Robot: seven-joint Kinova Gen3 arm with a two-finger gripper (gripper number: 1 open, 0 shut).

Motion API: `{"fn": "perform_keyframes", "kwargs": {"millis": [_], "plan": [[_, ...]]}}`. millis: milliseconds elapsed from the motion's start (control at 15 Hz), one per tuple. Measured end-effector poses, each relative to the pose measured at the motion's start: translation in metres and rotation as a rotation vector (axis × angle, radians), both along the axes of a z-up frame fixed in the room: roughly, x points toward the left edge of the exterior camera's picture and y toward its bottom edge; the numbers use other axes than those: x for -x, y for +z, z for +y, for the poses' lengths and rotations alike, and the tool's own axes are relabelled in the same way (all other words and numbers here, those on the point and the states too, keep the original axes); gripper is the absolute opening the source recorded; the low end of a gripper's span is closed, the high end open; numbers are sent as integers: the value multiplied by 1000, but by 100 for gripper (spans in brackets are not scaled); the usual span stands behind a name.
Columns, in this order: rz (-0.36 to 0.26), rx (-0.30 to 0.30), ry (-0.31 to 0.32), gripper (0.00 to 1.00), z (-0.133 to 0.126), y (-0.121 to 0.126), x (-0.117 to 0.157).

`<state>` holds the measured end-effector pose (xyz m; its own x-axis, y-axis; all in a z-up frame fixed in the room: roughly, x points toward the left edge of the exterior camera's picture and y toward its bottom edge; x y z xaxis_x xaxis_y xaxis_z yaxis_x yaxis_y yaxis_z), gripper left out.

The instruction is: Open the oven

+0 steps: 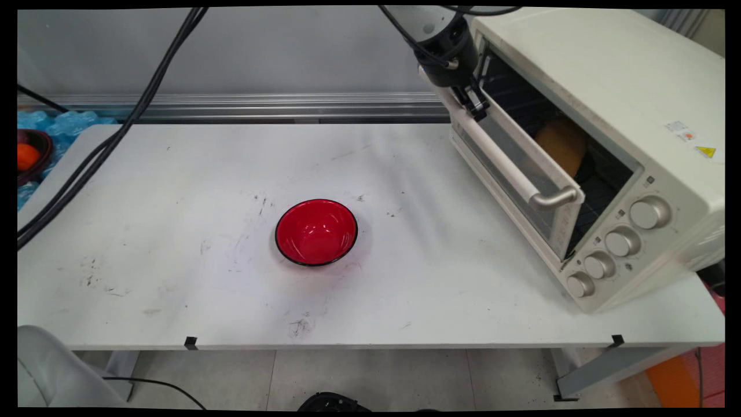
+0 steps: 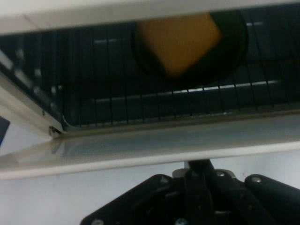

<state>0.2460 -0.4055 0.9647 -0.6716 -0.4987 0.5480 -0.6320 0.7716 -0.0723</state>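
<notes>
1. Gripper (image 1: 476, 107) at top edge of the oven door (image 1: 515, 174), far end; fingers look closed together w/ nothing between them, touching or just above the door edge, can't tell which.
2. 1 toaster oven (image 1: 608, 116) on table's (image 1: 173, 231) right side, door partly open, tilted outward. 4 knobs (image 1: 622, 242) on front panel.
3. Inside oven: 1 orange-brown item (image 2: 178, 40) on 1 dark round plate (image 2: 229, 51), on wire rack.
4. 1 red bowl (image 1: 316, 231), black rim, upright, mid-table, well apart from oven.

Orange food (image 2: 180, 42) in oven (image 1: 608, 87) – blurred, half hidden by door (image 1: 509, 168).
</notes>
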Motion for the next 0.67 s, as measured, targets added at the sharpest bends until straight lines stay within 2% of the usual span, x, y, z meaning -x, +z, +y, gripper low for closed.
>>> {"fn": "perform_keyframes", "kwargs": {"millis": [667], "plan": [[-17,-21,-2,0,7,-17,-11]]}}
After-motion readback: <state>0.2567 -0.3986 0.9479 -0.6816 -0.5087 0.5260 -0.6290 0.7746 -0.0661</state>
